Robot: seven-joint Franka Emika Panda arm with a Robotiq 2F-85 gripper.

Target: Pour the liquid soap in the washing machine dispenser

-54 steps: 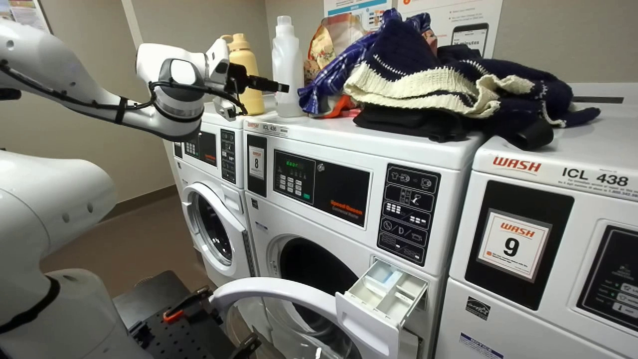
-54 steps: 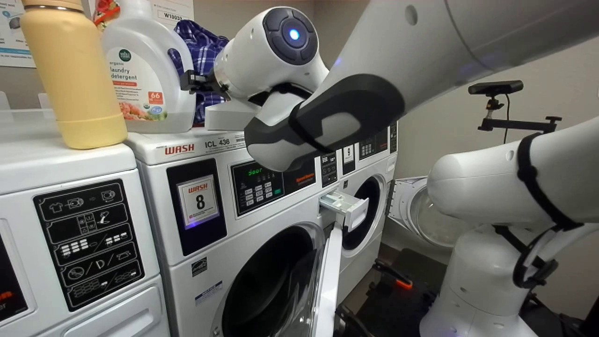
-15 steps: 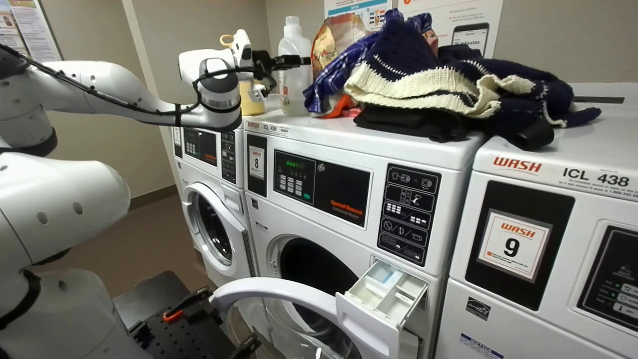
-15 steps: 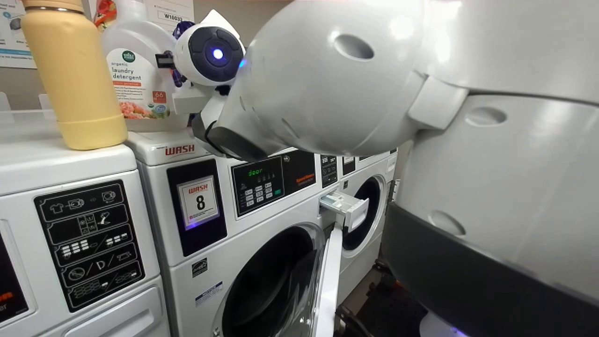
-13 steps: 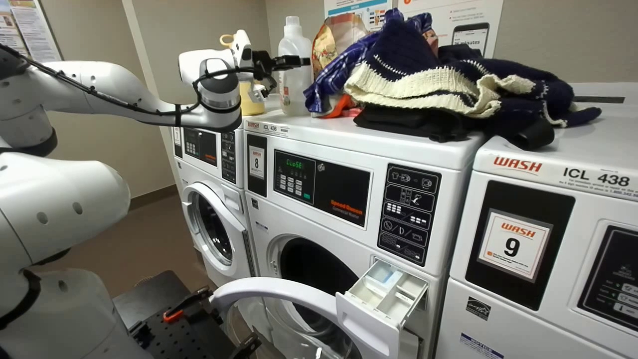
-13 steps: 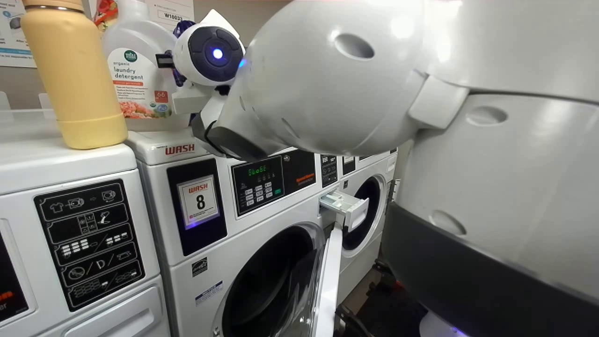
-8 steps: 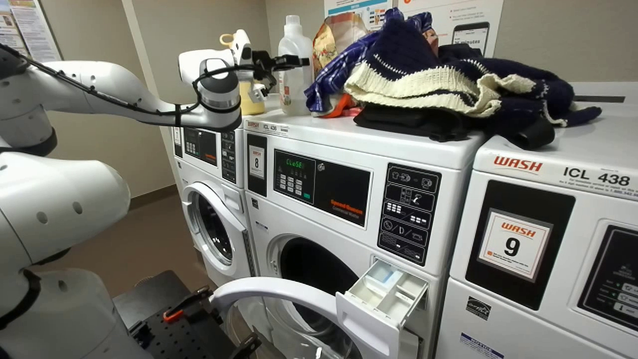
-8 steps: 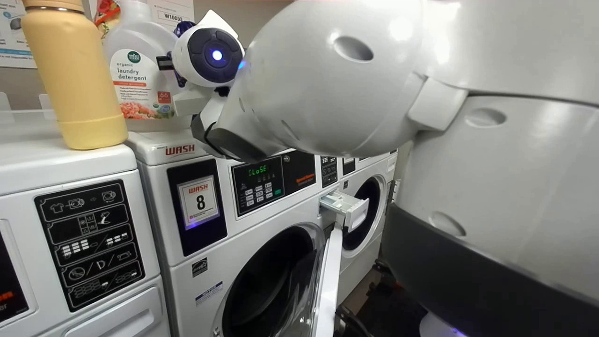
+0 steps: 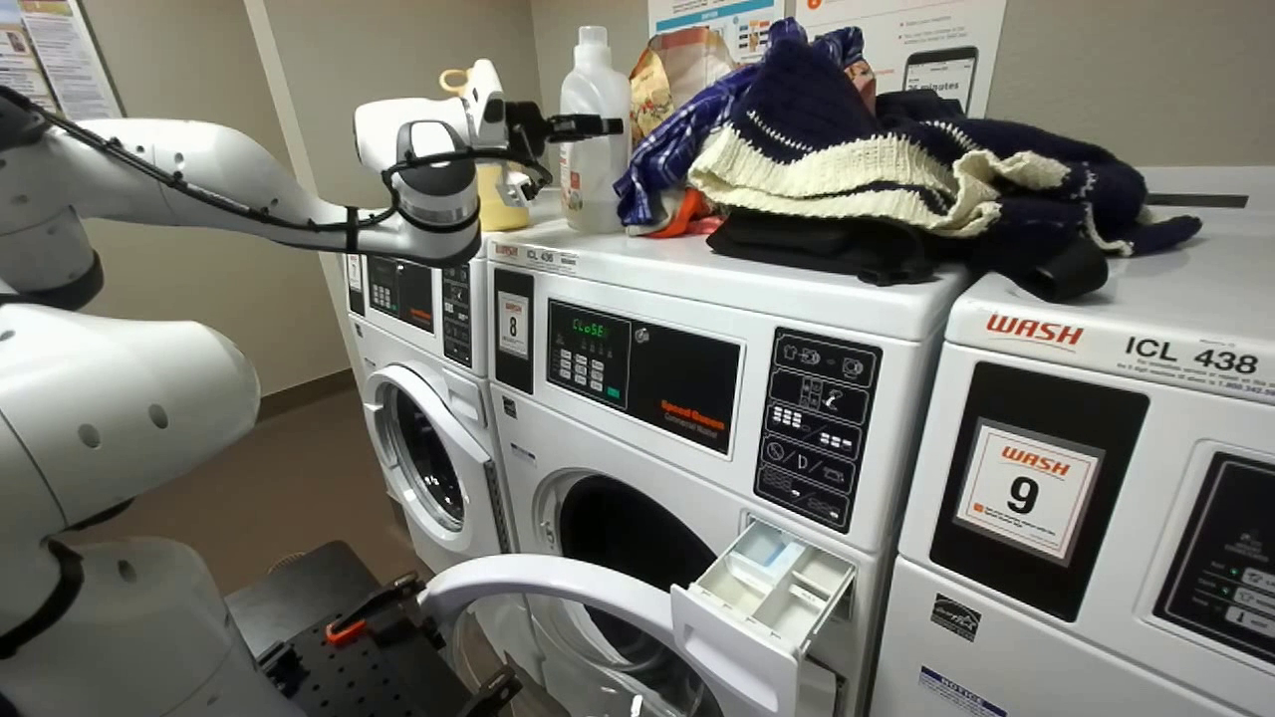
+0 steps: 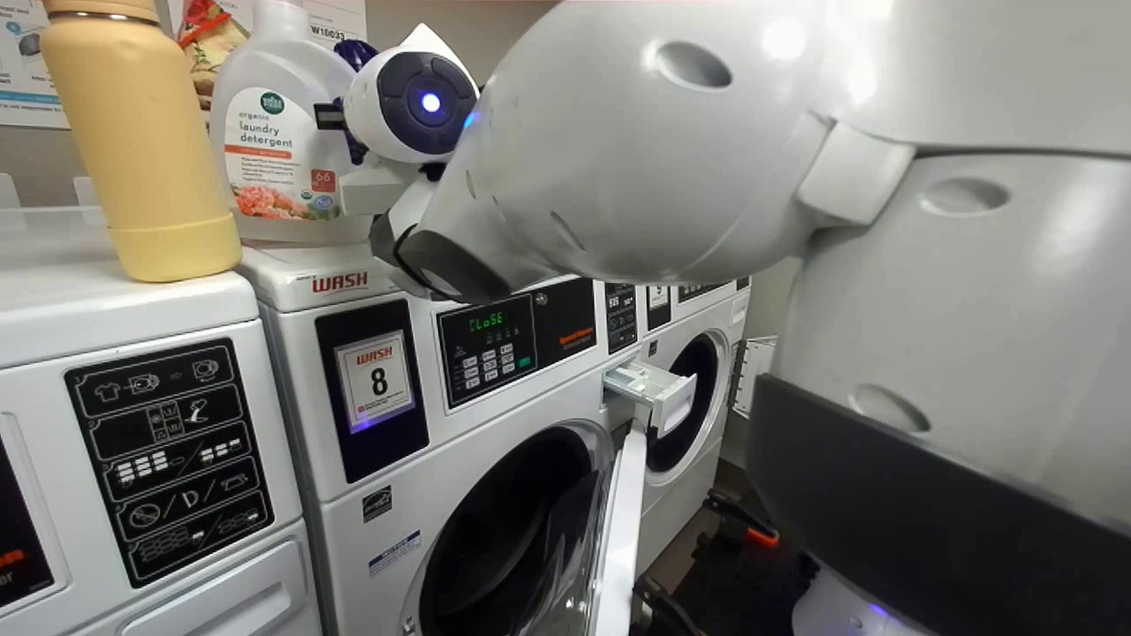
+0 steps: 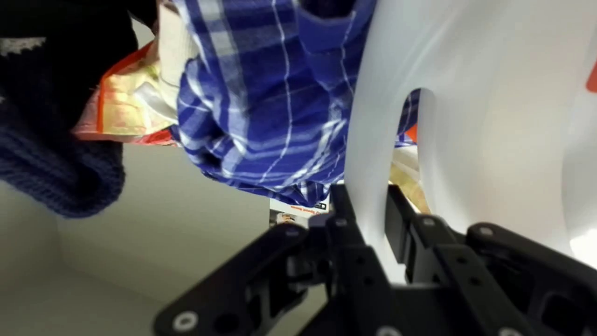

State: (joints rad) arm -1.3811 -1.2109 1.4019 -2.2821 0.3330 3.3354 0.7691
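The liquid soap, a translucent white jug (image 9: 595, 95) with a white cap, is upright or nearly so at the top of washer 8 in both exterior views. Its label (image 10: 265, 155) faces out in an exterior view. In the wrist view the jug's handle (image 11: 368, 149) runs between the black fingers of my gripper (image 11: 367, 193), which is shut on it. Whether the jug's base still touches the washer is hard to tell. The washing machine dispenser (image 9: 737, 637) is pulled out below and to the right, its pale compartments facing up.
A yellow bottle (image 10: 146, 150) stands close beside the jug. A plaid shirt (image 11: 261, 93) and a dark knitted garment (image 9: 847, 149) lie heaped on the jug's other side, with a snack bag (image 9: 687, 60) behind. The round washer door (image 9: 558, 573) hangs open below, beside the drawer.
My gripper has come in over the handle and shut on it. The jug has shifted slightly right and up in both exterior views. The washer display changed from "door" to "close".
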